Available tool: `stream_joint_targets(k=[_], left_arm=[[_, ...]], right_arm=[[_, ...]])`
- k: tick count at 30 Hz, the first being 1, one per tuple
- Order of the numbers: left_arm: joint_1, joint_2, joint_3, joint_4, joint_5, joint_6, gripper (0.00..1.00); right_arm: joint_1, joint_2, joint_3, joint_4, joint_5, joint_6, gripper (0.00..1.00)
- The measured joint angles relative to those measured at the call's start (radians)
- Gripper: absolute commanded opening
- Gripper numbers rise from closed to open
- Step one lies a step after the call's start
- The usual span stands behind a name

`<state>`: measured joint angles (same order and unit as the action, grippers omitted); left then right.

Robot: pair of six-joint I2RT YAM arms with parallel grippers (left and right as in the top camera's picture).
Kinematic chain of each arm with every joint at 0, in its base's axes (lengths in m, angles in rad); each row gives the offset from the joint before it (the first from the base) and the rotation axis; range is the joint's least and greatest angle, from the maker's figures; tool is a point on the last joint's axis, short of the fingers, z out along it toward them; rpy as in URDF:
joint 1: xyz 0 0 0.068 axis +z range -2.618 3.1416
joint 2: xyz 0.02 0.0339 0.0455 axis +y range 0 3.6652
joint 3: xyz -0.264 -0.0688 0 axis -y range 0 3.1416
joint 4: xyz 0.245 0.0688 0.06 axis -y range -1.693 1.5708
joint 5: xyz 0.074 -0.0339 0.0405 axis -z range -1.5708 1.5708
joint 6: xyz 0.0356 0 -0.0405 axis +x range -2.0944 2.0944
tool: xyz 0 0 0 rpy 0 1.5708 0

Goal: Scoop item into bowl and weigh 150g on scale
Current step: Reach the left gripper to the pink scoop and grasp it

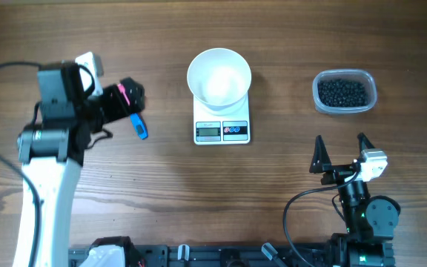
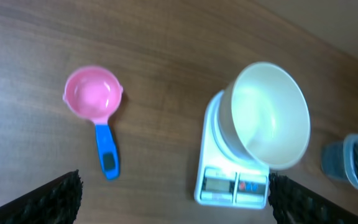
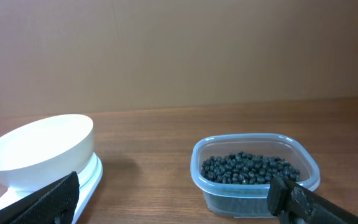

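Where the small round black beads (image 3: 248, 169) lie heaped in the clear rounded-rectangular plastic tub (image 3: 256, 139), one dark tip of the right jaws covers the tub's near right corner in the right wrist view. From overhead the tub sits at the right of the wooden table (image 1: 161, 193), straight ahead of the right jaws, which stand spread wide and grasp nothing. The beads lie in line with the gap between the tips, apart from both.

The round, plain white, deep bowl (image 1: 219, 76) stands on the small flat white rectangular scale (image 1: 222, 131), left of the tub and well apart from it. It covers most of the platform, and the digits on the grey display are too small to read.

Farther left, a pink plastic scoop with a blue handle (image 2: 92, 93) lies on the table. Overhead, the left jaws hide nearly all of its cup, leaving the handle plain. Those jaws are released wide, holding nothing, above the scoop. In the left wrist view only their dark tips show at the bottom corners, and the tub is blurred and cut off at the right edge.
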<state>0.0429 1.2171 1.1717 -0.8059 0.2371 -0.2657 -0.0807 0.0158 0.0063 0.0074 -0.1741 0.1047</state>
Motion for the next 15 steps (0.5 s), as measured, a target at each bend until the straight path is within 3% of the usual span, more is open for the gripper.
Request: stream_joint_targets(k=[8,15], left_arm=[[0.034,0.298,0.018,0.108,-0.099,0.001,0.99],[0.095,0.444,0.018,0.264,-0.146,0.049,0.79]], right_arm=[[0.0,0.0,0.0,0.0,0.0,0.0,1.0],[0.0,0.0,0.0,0.0,0.0,0.0,0.99]])
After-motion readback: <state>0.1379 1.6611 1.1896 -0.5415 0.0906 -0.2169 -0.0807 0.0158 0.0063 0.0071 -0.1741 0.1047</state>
